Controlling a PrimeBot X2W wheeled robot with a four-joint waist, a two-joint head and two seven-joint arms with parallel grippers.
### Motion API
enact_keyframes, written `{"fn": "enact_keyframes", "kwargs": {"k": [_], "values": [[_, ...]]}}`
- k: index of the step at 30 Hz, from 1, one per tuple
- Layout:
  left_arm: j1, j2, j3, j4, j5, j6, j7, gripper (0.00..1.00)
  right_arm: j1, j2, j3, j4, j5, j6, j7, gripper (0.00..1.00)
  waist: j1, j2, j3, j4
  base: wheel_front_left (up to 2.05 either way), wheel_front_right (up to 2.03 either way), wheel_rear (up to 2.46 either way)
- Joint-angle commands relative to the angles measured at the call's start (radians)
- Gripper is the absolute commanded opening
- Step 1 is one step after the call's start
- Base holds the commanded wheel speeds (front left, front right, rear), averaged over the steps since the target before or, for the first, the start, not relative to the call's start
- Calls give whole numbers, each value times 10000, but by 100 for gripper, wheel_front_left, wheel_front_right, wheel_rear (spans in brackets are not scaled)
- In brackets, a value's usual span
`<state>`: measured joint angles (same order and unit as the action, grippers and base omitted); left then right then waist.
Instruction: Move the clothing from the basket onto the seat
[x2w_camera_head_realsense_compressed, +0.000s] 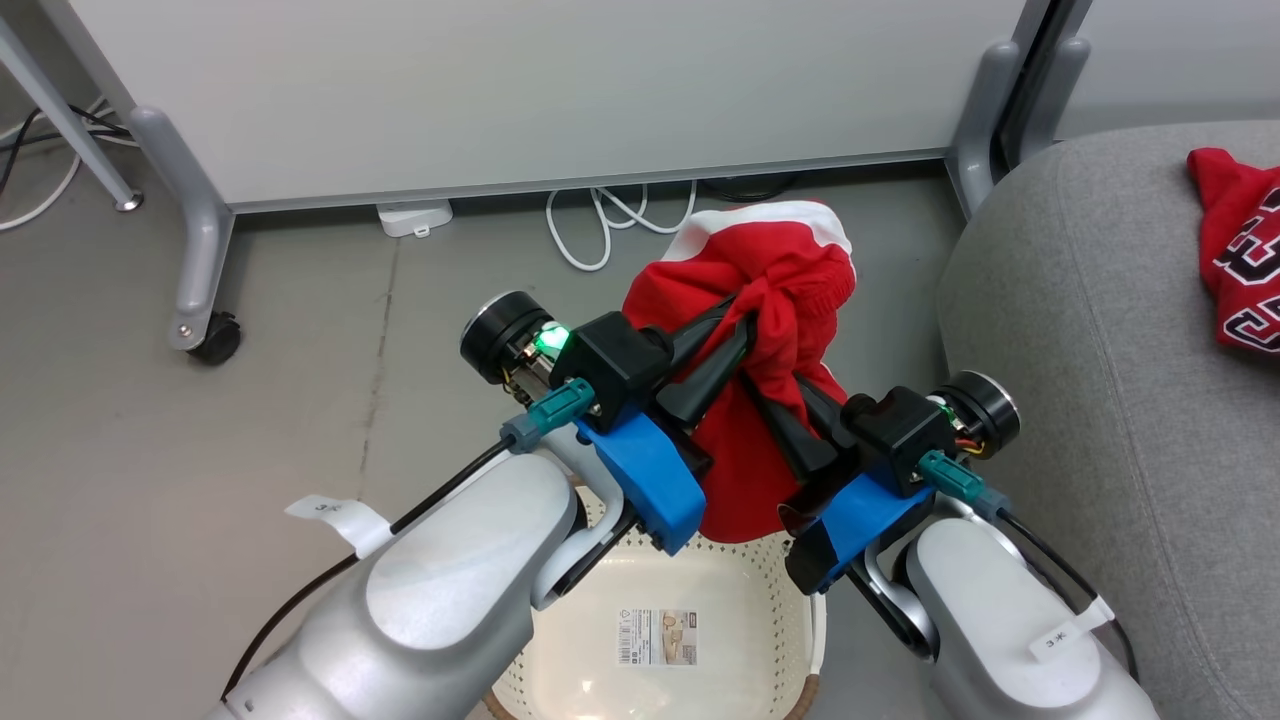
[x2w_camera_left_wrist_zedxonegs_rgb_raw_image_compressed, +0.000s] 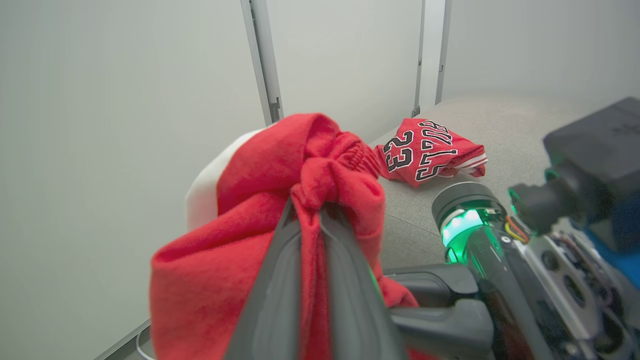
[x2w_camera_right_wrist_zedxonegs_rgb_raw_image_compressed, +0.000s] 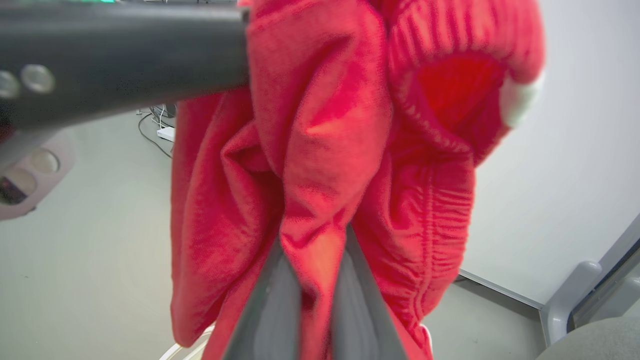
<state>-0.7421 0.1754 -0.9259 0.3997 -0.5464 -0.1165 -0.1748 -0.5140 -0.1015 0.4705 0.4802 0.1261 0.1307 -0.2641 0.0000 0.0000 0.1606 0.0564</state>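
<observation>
A plain red garment with white trim (x2w_camera_head_realsense_compressed: 760, 290) hangs bunched above the cream basket (x2w_camera_head_realsense_compressed: 760, 600), held by both grippers. My left gripper (x2w_camera_head_realsense_compressed: 742, 310) is shut on a fold near its top, seen close in the left wrist view with the left gripper (x2w_camera_left_wrist_zedxonegs_rgb_raw_image_compressed: 307, 210) pinching red cloth (x2w_camera_left_wrist_zedxonegs_rgb_raw_image_compressed: 240, 250). From the lower right, my right gripper (x2w_camera_head_realsense_compressed: 768, 388) is shut on the same garment; in its wrist view the right gripper (x2w_camera_right_wrist_zedxonegs_rgb_raw_image_compressed: 312, 240) has a fold of the cloth (x2w_camera_right_wrist_zedxonegs_rgb_raw_image_compressed: 325, 125) squeezed between its fingers. The red jersey (x2w_camera_head_realsense_compressed: 1245, 260) (x2w_camera_left_wrist_zedxonegs_rgb_raw_image_compressed: 430, 157) lies on the grey seat (x2w_camera_head_realsense_compressed: 1100, 350).
A white partition panel (x2w_camera_head_realsense_compressed: 550, 90) on grey legs with a castor (x2w_camera_head_realsense_compressed: 215, 335) stands behind the basket. White cable (x2w_camera_head_realsense_compressed: 600, 225) and a power block (x2w_camera_head_realsense_compressed: 413, 217) lie on the floor beneath it. The basket floor shows a paper label (x2w_camera_head_realsense_compressed: 657, 637).
</observation>
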Motion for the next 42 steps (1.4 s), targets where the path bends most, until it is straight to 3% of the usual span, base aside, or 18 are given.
{"fn": "enact_keyframes", "kwargs": {"k": [1, 31, 32, 33, 34, 42], "values": [[-141, 19, -25, 41, -59, 0, -49, 0, -48, -37, -20, -55, 97, 2, -4, 0, 0, 0, -14, -10, 0, 0, 0], [-176, 131, -226, 212, -128, 166, -181, 0, 173, -94, 26, -221, 253, 3, -6, 0, 0, 0, -111, -67, 0, 0, 0], [-170, 123, -210, 219, -155, 189, -183, 18, 173, -95, 28, -226, 261, 3, -6, 0, 0, 0, -110, -67, 0, 0, 0], [-166, 116, -204, 223, -166, 211, -182, 88, 175, -95, 32, -234, 265, 2, -6, 0, 0, 0, -111, -66, 0, 0, 0], [-164, 112, -206, 234, -157, 218, -170, 100, 180, -97, 31, -245, 264, 3, -6, 0, 0, 0, -116, -66, 0, 0, 0], [-174, 153, -231, 225, -83, 356, -291, 100, 235, -87, -60, -390, 265, 3, -6, 0, 0, 0, -110, -56, 0, 0, 0]]}}
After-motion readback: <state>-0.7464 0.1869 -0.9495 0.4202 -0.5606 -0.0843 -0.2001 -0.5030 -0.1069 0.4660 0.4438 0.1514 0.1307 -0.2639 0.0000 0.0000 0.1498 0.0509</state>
